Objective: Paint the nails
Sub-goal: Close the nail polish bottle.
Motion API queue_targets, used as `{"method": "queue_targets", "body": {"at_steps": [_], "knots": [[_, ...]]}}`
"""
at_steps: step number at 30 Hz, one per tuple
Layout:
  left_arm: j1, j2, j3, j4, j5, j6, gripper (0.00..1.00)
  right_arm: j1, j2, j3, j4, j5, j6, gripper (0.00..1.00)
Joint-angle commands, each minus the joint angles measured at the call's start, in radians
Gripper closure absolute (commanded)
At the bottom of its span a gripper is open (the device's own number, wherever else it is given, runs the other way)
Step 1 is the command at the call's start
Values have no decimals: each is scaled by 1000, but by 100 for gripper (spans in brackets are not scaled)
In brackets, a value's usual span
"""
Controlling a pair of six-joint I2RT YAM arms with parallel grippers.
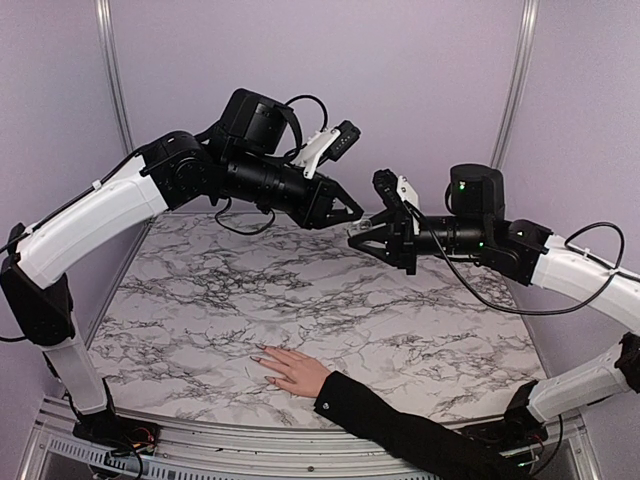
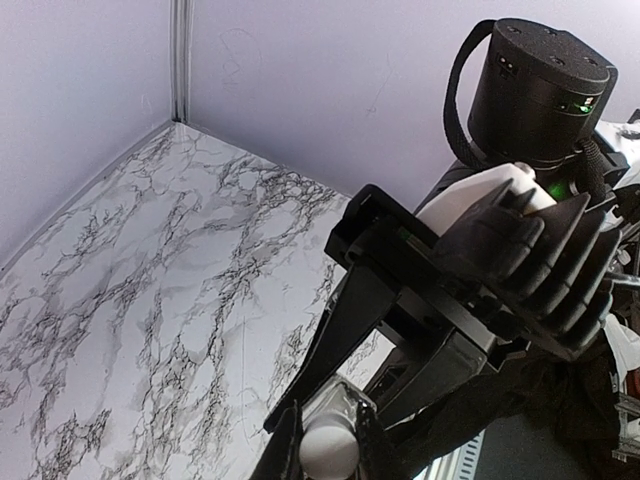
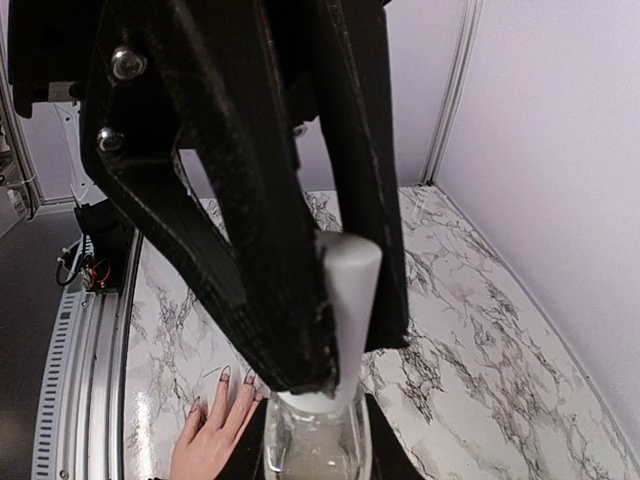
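The nails [image 3: 224,373] you are meant to paint sit at the lower left of the right wrist view. They are tiny pale ovals at the fingertips and look bare, though they are too small for you to be sure. They belong to the hand [image 1: 293,370] lying flat, palm down, on the marble table [image 1: 200,300] at the bottom centre of the overhead view. Its black sleeve [image 1: 400,435] runs off toward the lower right.

Well above the hand, in the middle of the overhead frame, your two grippers meet tip to tip in the air. The right gripper [image 3: 345,360] is clamped on a clear glass polish bottle [image 3: 315,445], and directly above the bottle is a white cap. The left gripper [image 2: 328,445] is closed too. At the bottom edge of its own wrist view, its fingers flank a rounded white object that I take to be that cap.

So judge yourself at the opening stage. Bottle and cap are both gripped, but the cap appears seated on the bottle, no brush shows, and no nail has been reached. You have yet to free the cap, bring the brush down and coat each nail.
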Motion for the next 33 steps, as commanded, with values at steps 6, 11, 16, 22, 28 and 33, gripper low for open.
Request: {"method": "queue_targets", "body": {"at_steps": [6,11,16,22,28,33], "knots": [[-6,2,-63,-21,10,42,99,6,-2,62,148,-40,36,100],[-6,-11,-78,-27,29,87,96,6,3,57,247,-91,61,100],[-4,-11,-33,-58,38,106,89,6,5,70,258,-117,64,100],[-2,-16,4,-67,36,91,71,6,-6,59,262,-132,62,100],[5,-29,107,-40,-41,31,49,7,-17,31,281,-110,85,100],[8,-116,7,97,-74,-29,39,-8,-26,-1,321,-32,149,100]]}}
